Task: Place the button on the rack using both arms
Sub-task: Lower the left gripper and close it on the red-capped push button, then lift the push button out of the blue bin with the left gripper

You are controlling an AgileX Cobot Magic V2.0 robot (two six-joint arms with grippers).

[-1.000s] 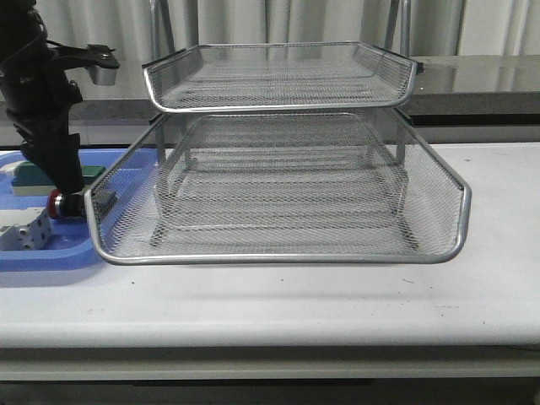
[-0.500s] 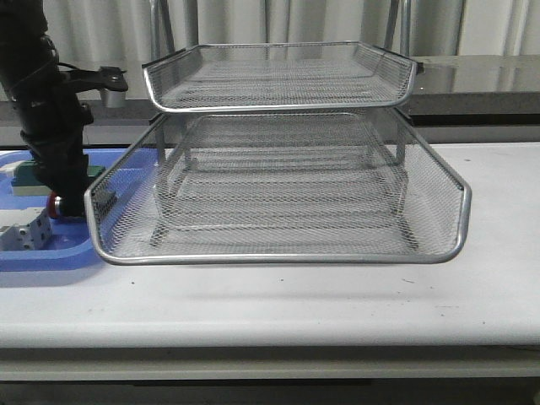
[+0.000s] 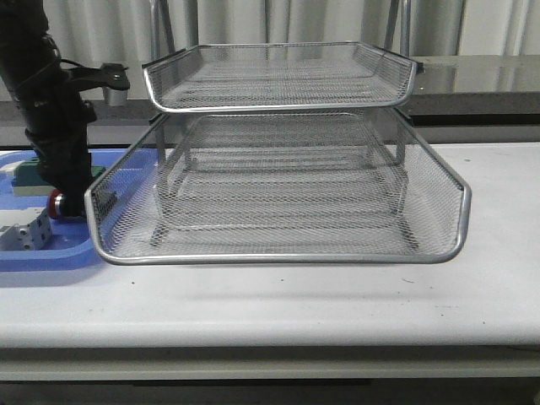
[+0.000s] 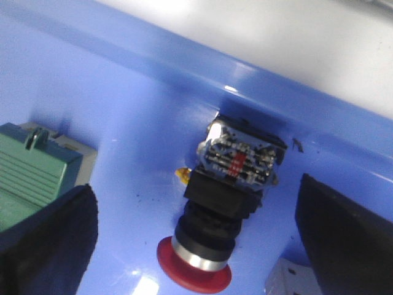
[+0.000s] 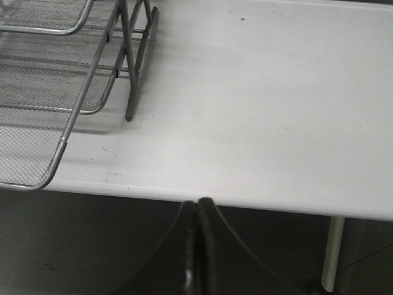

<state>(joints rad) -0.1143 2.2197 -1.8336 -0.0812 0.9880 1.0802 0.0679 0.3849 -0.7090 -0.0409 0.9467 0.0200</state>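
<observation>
The button [image 4: 215,212], with red head, silver collar, black body and silver rear block, lies on its side in the blue tray [image 4: 123,117]. My left gripper [image 4: 195,243] is open, its two black fingers [image 4: 46,239] on either side of the button and apart from it. In the front view the left gripper [image 3: 69,202] is down in the tray at the rack's left edge, and the button's red head [image 3: 55,204] shows beside it. The wire-mesh rack [image 3: 278,186] fills the table's middle. My right gripper [image 5: 198,208] is shut and empty, off the table's edge.
A green-topped block [image 4: 31,172] and a white terminal block [image 4: 287,279] lie in the blue tray [image 3: 42,253] close to the button. The rack's corner and leg [image 5: 132,74] show in the right wrist view. Bare white table [image 5: 264,110] lies right of the rack.
My left arm has shifted a little to the right and down over the tray, and is still moving. The button has not moved. The rack has not moved.
</observation>
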